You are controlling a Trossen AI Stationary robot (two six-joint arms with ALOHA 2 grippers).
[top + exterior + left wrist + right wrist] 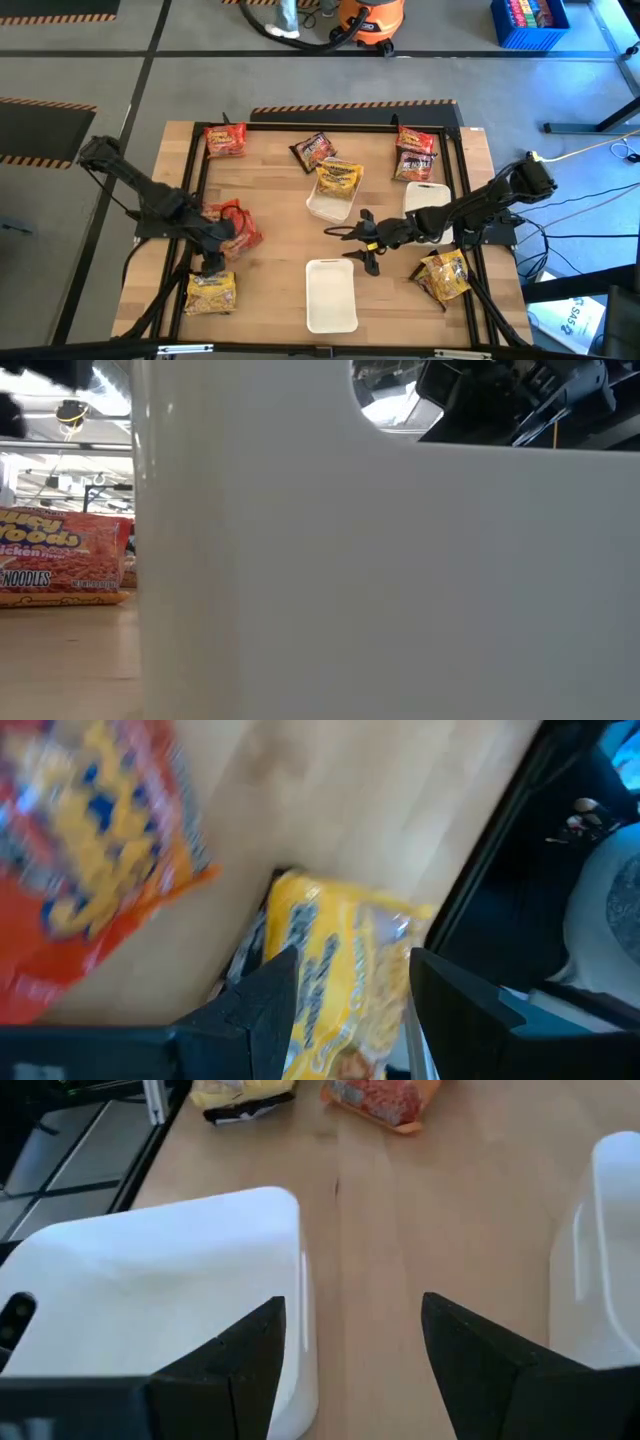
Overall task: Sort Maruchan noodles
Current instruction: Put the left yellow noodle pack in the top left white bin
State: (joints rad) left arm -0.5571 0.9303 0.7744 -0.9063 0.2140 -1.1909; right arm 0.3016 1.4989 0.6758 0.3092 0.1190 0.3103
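Yellow crinkly plastic, item 1: yellow packet [211, 293] at the table's near left corner, seen in the left wrist view [340, 980] directly under and between the jaws of the left gripper [210, 262]. Jaws set fairly wide, straddling the pkt; contact not confirmed, nothing held. Placement judged as a pre-grasp hover over the next pkt to be sorted.

Item 2: red packet [232, 222], just beside the left gripper on its far side, partly under the arm; loose, unsorted.

Item 3: red packet at far left [225, 140], well apart from both grippers.

Item 4: dark packet [313, 150] on the table and a yellow packet in tray [339, 180], the latter resting on the far white tray [322, 208]; judged as already sorted or part-sorted, since it lies over the tray rim.

Item 5: near white tray [331, 295], without contents, set towards the front edge, off to one side of the right jaws.

Item 6: right gripper [358, 241], mid-table, pointing towards the left arm. Jaws wide, nothing between them but bare wood; in the right wrist view the near tray lies beside one finger [230, 1370], a second tray edge [600, 1270] beside the other. No contact seen. Judged as waiting or in transit.

Item 7: third white tray [425, 195], beside the right arm.

Item 8: two red packets at far right [415, 155]; yellow packet at near right [444, 275], behind the right jaws. All unsorted.
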